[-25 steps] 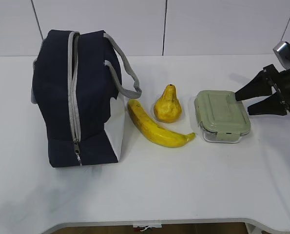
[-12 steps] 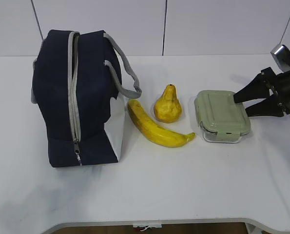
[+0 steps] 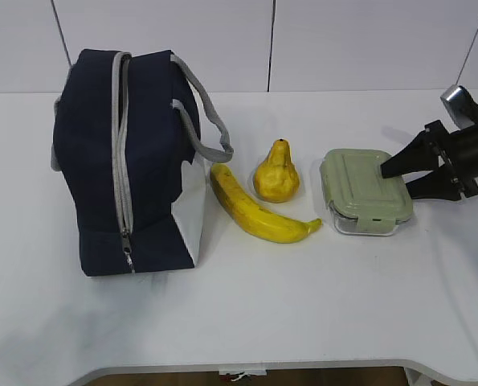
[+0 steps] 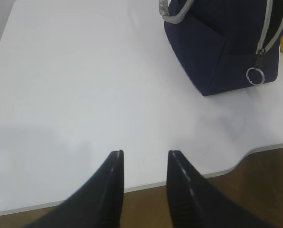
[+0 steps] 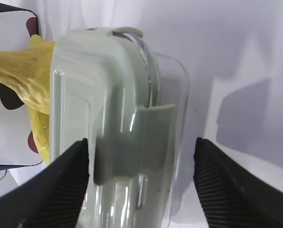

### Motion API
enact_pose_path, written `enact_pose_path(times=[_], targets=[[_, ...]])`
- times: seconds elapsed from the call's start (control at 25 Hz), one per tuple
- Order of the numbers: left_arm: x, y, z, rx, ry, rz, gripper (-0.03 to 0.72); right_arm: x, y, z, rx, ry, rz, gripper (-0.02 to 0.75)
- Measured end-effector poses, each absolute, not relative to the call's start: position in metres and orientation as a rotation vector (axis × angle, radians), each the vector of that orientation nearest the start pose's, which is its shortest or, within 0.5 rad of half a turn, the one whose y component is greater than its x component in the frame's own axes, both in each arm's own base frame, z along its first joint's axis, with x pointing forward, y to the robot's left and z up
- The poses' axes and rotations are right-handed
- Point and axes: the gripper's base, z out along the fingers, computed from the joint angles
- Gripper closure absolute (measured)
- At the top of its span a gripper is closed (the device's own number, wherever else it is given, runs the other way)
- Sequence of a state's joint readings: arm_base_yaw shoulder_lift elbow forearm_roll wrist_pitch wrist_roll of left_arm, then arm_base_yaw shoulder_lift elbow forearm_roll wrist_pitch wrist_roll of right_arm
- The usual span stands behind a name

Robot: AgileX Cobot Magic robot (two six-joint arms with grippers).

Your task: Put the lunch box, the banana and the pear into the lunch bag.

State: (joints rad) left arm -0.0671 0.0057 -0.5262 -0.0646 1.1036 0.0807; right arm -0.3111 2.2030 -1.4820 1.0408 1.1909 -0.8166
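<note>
The navy lunch bag (image 3: 126, 161) stands at the left with its grey zipper open. To its right lie the banana (image 3: 259, 211) and the pear (image 3: 276, 173), then the lunch box (image 3: 365, 191) with its green lid. My right gripper (image 3: 395, 181) is open and straddles the box's right end. In the right wrist view the lunch box (image 5: 117, 95) fills the gap of the right gripper (image 5: 141, 141), one finger by the lid clip, the other clear of the base. My left gripper (image 4: 146, 153) is open and empty over the table edge, short of the bag (image 4: 227, 42).
The white table (image 3: 303, 305) carries everything; its front edge (image 4: 227, 168) curves just past the left fingertips. The bag's zipper pull ring (image 4: 253, 76) hangs on the near end panel. A white wall stands behind the table.
My right gripper has slid left, so its fingertips now overlap the lunch box's right end. The bag, banana, pear and box have not moved.
</note>
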Motion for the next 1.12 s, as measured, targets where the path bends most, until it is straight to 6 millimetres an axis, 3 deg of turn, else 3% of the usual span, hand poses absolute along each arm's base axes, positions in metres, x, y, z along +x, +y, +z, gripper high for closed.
enact_pose_path(times=[0.4,1.12], targets=[[-0.009,-0.005,0.281,0.158,2.06,-0.069,0.454,0.419,-0.045,0.143,0.014,2.592,1.24,0.194],[-0.009,-0.005,0.281,0.158,2.06,-0.069,0.453,0.42,-0.045,0.138,0.024,2.597,1.25,0.202]])
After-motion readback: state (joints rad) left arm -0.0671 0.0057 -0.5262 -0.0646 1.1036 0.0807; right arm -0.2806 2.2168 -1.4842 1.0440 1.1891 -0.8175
